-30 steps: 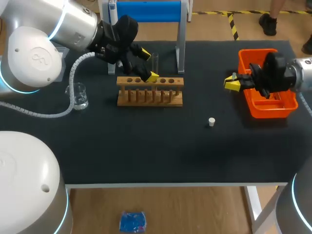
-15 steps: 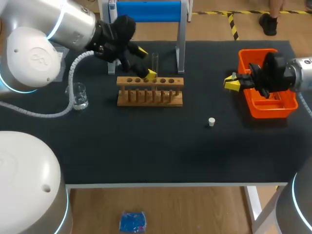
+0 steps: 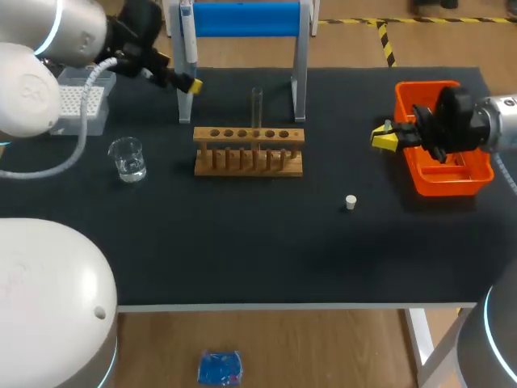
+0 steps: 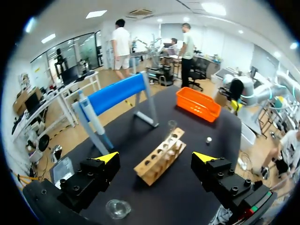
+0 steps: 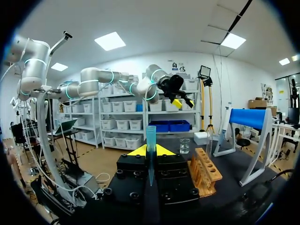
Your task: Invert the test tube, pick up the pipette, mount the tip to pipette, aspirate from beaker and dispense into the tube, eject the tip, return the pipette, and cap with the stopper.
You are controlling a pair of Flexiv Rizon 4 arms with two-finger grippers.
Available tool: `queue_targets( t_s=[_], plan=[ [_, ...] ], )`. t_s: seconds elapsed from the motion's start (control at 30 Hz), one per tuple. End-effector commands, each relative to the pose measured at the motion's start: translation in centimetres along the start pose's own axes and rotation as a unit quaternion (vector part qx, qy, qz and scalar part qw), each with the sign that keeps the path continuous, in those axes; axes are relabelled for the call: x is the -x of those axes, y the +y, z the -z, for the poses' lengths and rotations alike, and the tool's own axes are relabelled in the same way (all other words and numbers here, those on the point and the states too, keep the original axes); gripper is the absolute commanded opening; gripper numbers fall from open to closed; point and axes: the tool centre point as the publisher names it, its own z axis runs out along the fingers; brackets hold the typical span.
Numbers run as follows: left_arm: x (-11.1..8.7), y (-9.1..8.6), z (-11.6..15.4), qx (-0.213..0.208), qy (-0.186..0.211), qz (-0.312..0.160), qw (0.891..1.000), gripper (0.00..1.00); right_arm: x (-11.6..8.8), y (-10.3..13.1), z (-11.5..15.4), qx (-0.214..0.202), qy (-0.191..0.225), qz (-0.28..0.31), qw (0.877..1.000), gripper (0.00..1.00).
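Left gripper (image 4: 155, 157) hangs wide open, short of the pipette (image 3: 188, 36) on its stand (image 3: 242, 18); right gripper (image 3: 384, 137) clamps a pipette tip (image 5: 150, 140). Risk: an off-centre close could knock the pipette loose

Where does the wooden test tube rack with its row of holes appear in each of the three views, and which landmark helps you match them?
Head view: the wooden test tube rack stands mid-table, in front of the blue-topped metal stand.
Left wrist view: the rack lies ahead of the left arm's open fingers.
Right wrist view: the rack sits close beside the right arm's fingers.
Shared landmark: the blue-topped stand, just beyond the rack.
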Motion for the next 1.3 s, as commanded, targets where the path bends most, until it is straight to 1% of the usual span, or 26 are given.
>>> queue_targets(
  t_s=[0.03,0.17,0.3,0.4,0.5,0.63,0.7,0.77,0.83,1.03,1.13,1.3],
  plan=[
    [2.0,-0.2,-0.3,0.019,-0.036,0.025,0.999,1.00,0.0,0.1,0.1,-0.001,0.001,0.000,1.000,0.00],
    [4.0,-0.3,-0.8,0.019,-0.076,0.062,0.995,1.00,0.0,0.1,0.1,-0.001,0.001,0.000,1.000,0.00],
    [5.2,-0.8,-1.5,0.011,-0.112,0.093,0.989,1.00,0.0,0.1,0.1,-0.001,0.001,0.000,1.000,0.00],
    [5.7,-1.1,-1.9,-0.002,-0.144,0.116,0.983,1.00,0.0,0.1,0.1,-0.001,0.001,0.000,1.000,0.00],
    [6.0,-1.4,-2.4,-0.007,-0.174,0.125,0.977,1.00,0.0,0.1,0.1,-0.001,0.001,0.000,1.000,0.00],
    [6.3,-2.0,-2.7,-0.029,-0.207,0.137,0.968,1.00,0.0,0.1,0.1,-0.001,0.001,0.000,1.000,0.00],
    [6.4,-2.4,-2.9,-0.034,-0.226,0.137,0.964,1.00,0.0,0.1,0.1,-0.001,0.001,0.000,1.000,0.00],
    [6.6,-2.8,-3.1,-0.048,-0.235,0.144,0.960,1.00,0.0,0.1,0.1,-0.001,0.001,0.000,1.000,0.00],
    [6.8,-3.1,-3.5,-0.049,-0.245,0.150,0.957,1.00,0.0,0.1,0.1,-0.001,0.001,0.000,1.000,0.00],
    [7.3,-3.9,-4.7,-0.061,-0.260,0.159,0.951,1.00,0.0,0.1,0.1,-0.001,0.001,0.000,1.000,0.00],
    [7.6,-4.1,-5.3,-0.059,-0.273,0.163,0.946,1.00,0.0,0.1,0.1,-0.001,0.001,0.000,1.000,0.00],
    [8.2,-4.2,-6.1,-0.073,-0.286,0.181,0.938,1.00,0.0,0.1,0.1,-0.001,0.001,0.000,1.000,0.00]
  ],
)
